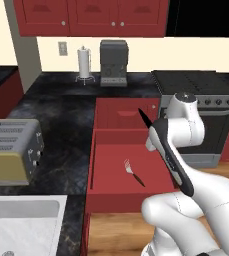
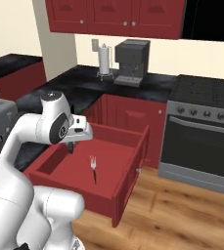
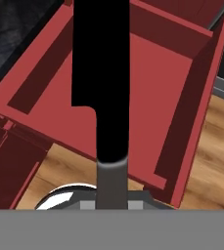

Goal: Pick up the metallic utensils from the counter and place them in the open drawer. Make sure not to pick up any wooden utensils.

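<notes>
The fork point(image 1: 133, 172) lies in the open drawer point(image 1: 106, 187), toward its front. The knife point(image 1: 146, 120) hangs above the drawer's back part. Left of the drawer, the toaster point(image 1: 11, 150) stands on the worktop point(image 1: 66, 115); the stove point(image 1: 206, 100) stands to its right.

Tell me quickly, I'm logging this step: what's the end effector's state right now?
End effector: closed on the black-handled knife, held above the open drawer.

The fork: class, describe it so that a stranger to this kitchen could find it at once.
Find the open drawer, pulled out from the red cabinets left of the stove. On its red floor lies the fork, alone. It is small and silver-tined with a dark handle.
</notes>
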